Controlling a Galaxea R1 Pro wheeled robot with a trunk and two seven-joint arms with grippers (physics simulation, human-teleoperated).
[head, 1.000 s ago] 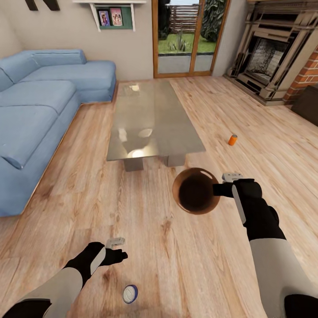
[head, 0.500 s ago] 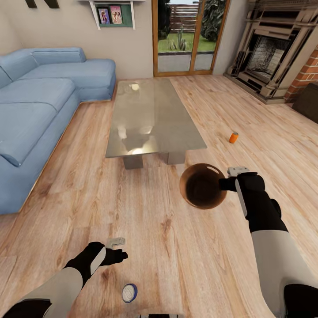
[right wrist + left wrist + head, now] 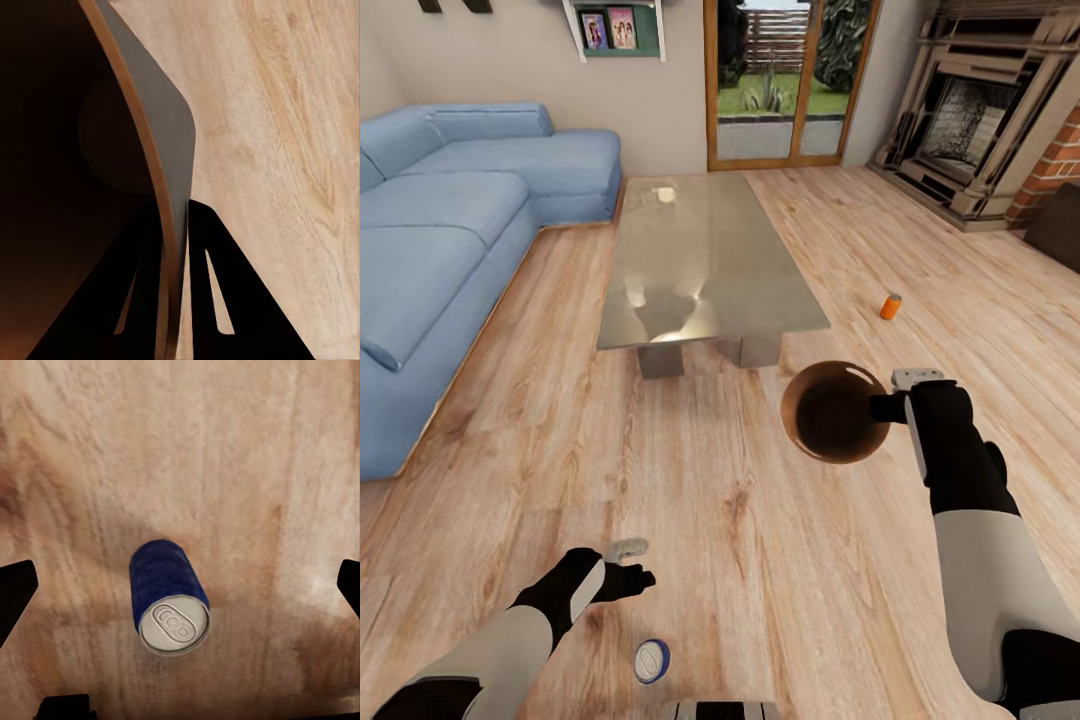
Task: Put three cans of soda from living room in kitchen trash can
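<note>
Copper tash can (image 3: 833,411) pinched by right hand (image 3: 887,405).

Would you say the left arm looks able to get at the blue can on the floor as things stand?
Probably yes. The left gripper is open, the blue can lies between its fingers in the left wrist view, and nothing covers it on the bare wood floor.

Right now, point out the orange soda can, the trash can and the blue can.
Orange soda can (image 3: 890,306): head view, its side.
Trash can (image 3: 812,385): head view, copper rim.
Blue can (image 3: 166,574): left wrist view, blue side.
</note>
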